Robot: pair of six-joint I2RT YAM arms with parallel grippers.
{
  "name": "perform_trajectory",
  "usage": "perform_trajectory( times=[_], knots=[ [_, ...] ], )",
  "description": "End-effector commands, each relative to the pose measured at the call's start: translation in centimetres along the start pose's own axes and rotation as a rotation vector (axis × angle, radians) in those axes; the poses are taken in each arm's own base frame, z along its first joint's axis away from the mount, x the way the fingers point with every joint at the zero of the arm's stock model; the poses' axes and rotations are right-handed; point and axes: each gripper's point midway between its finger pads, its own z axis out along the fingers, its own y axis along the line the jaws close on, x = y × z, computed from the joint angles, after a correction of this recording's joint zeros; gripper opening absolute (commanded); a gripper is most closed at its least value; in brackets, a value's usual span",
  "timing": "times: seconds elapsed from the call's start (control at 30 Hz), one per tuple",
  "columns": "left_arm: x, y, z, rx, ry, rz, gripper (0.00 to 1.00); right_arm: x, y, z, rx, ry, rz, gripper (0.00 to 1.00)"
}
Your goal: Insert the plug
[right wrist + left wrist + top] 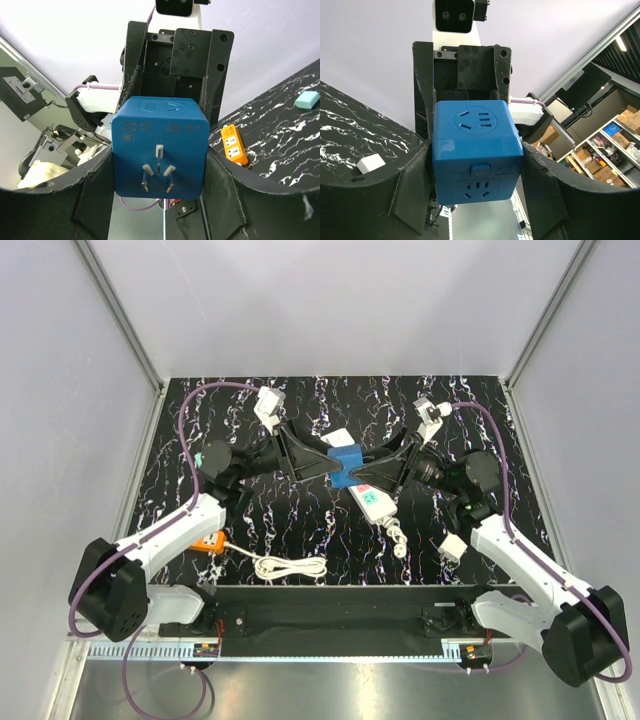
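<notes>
Pinching the plug (345, 461) (CCC mark (129, 137) above its prongs (159, 151)) are the half-closed left hand (477, 165) and right hand (160, 160).

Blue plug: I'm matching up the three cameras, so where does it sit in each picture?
Top external: blue plug at centre, over the black marbled table.
Left wrist: plug centre-low, socket faces showing; table at left.
Right wrist: plug at centre, prongs towards the camera; table at right.
Shared landmark: the marbled table.
</notes>
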Motion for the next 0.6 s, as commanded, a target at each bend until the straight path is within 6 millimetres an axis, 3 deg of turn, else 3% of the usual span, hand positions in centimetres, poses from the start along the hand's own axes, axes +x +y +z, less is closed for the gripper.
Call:
perform_trajectory(
  times=[0.0, 0.1, 0.13, 0.2, 0.23, 0.27, 0.33, 0.4, 0.43, 0.57],
  knots=[
    [0.6, -2.3, 0.5, 0.087, 0.061, 0.038, 0.00, -0.5, -0.9, 0.1, 0.066, -0.018, -0.005, 0.42],
    [1.3, -0.6, 0.4, 0.002, 0.096, 0.028, 0.00, -0.4, -1.1, -0.4, 0.130, -0.015, -0.010, 0.67],
    [2.2, 1.5, 0.0, -0.085, 0.134, 0.018, 0.00, -0.8, -0.5, -0.8, 0.142, -0.031, -0.033, 0.80],
    [1.9, 2.5, -0.2, -0.172, 0.152, 0.067, 0.00, -0.3, -0.9, -1.6, 0.207, -0.014, -0.040, 0.87],
    [3.0, 4.9, -1.3, -0.295, 0.202, 0.079, 0.00, -0.2, -0.9, -2.5, 0.263, -0.022, -0.033, 0.92],
    [2.3, 4.7, -1.2, -0.322, 0.215, 0.117, 0.00, -0.1, -1.0, -3.0, 0.298, -0.024, -0.034, 0.93],
    [3.3, 6.3, -2.5, -0.414, 0.286, 0.136, 0.00, -0.9, -0.7, -4.2, 0.374, -0.067, -0.079, 0.96],
    [2.5, 7.0, -2.6, -0.471, 0.298, 0.169, 0.00, -0.5, -0.7, -5.4, 0.434, -0.064, -0.076, 0.97],
    [3.0, 7.7, -3.2, -0.508, 0.341, 0.169, 0.00, -0.7, -0.1, -6.3, 0.458, -0.088, -0.086, 0.97],
    [2.2, 10.9, -3.7, -0.646, 0.414, 0.188, 0.00, -1.4, 0.2, -9.1, 0.604, -0.157, -0.085, 0.99]
  ],
)
